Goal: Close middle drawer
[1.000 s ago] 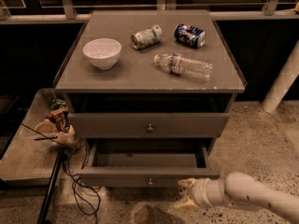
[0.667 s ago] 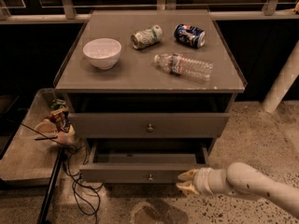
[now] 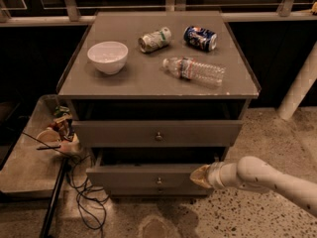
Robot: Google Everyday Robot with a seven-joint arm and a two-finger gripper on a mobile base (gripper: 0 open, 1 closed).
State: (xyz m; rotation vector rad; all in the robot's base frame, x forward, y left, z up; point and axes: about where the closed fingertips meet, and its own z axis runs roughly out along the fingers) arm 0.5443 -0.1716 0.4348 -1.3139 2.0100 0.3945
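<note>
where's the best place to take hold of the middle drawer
The small round knob at the centre of the front of the middle drawer, approached straight from the front: it is the only part standing out from the flat face. The gripper is at the front's right end, so a flat push there may serve too.

Matt wood middle drawer (image 3: 133, 177), metal knob (image 3: 158, 181); smooth gripper (image 3: 199, 176) at its front.

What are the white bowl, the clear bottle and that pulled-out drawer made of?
The bowl: likely ceramic or plastic, smooth white. The bottle: clear ribbed plastic. The middle drawer: apparently matt grey-brown wood, metal knob. The gripper is at its front's right end.
</note>
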